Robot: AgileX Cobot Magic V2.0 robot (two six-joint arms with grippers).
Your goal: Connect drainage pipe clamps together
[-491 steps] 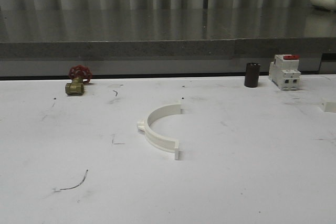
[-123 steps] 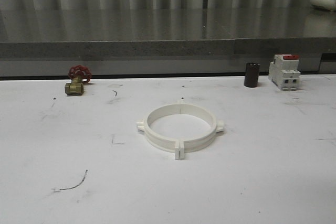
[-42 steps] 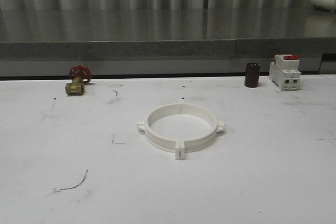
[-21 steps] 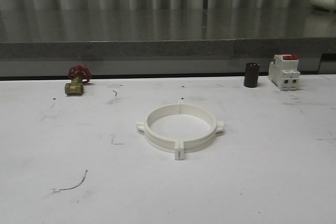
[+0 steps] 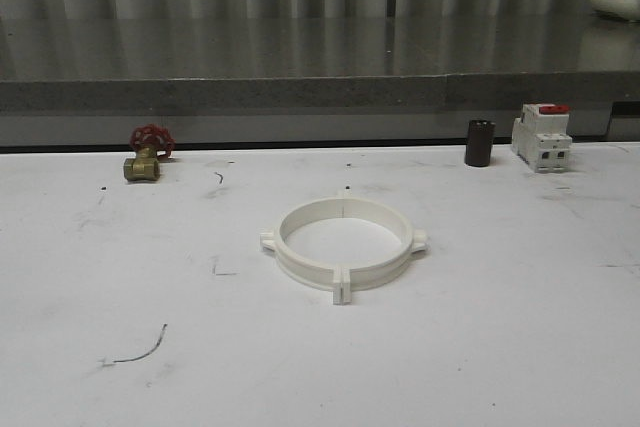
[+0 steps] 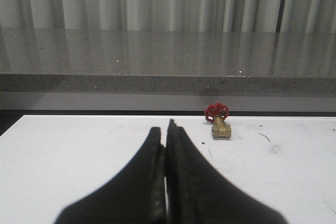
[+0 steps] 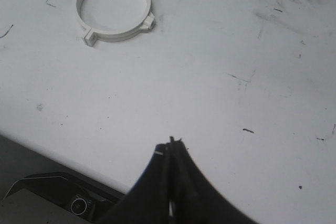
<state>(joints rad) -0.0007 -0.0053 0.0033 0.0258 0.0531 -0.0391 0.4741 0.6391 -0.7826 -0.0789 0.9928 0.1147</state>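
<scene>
The two drainage pipe clamps [image 5: 343, 243] lie joined as one white ring in the middle of the white table, end tabs meeting at front and back, a small lug on each side. The same ring [image 7: 113, 9] shows in the right wrist view, well away from my right gripper [image 7: 170, 142], which is shut with nothing in it near the table's front edge. My left gripper [image 6: 166, 129] is shut and empty too, over bare table, with the brass valve beyond it.
A brass valve with a red handwheel [image 5: 146, 157] sits at the back left. A dark cylinder [image 5: 479, 143] and a white breaker with a red top [image 5: 543, 137] stand at the back right. A grey ledge [image 5: 320, 92] runs behind the table.
Earlier only one half-ring lay in the middle of the table, with part of another white piece at the right edge; since then the second half has joined it as a full ring. Over the last second nothing has visibly moved.
</scene>
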